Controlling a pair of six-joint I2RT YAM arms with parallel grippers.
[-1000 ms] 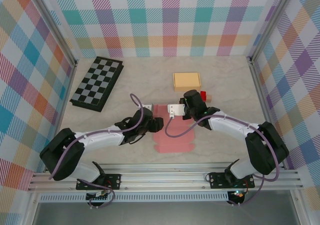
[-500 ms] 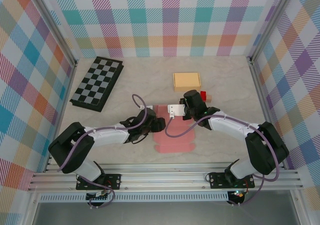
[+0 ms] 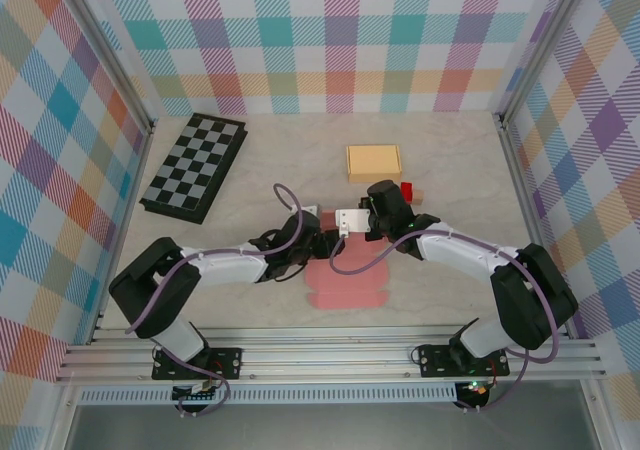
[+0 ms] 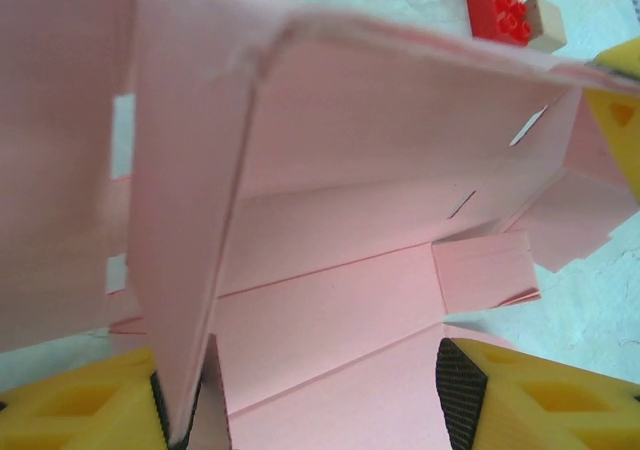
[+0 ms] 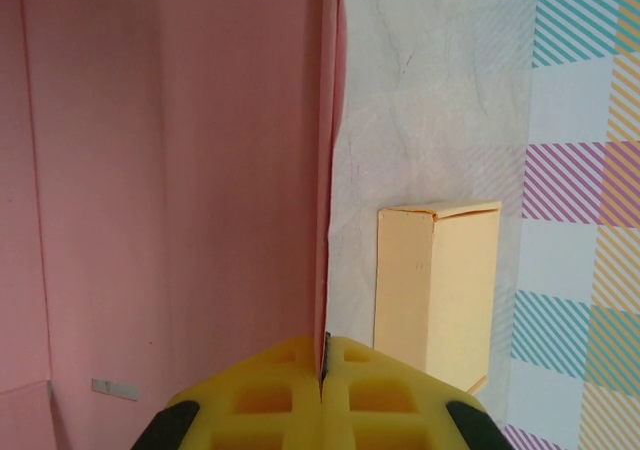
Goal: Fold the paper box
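Paper box [image 3: 345, 282] sits mid-worktop [image 3: 460, 170], 1 wall raised. Right jaws clenched on that wall's top edge. Left jaws released, straddling the side flap [image 4: 190, 220]. Hold the right pinch fixed and push the flap slowly along its crease.

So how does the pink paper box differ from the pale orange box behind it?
The pink paper box is a mostly flat sheet with one panel raised; the pale orange box is fully closed up. The right gripper pinches an edge of the pink paper box; the pale orange box sits untouched. Both look like thin card and rest on the table.
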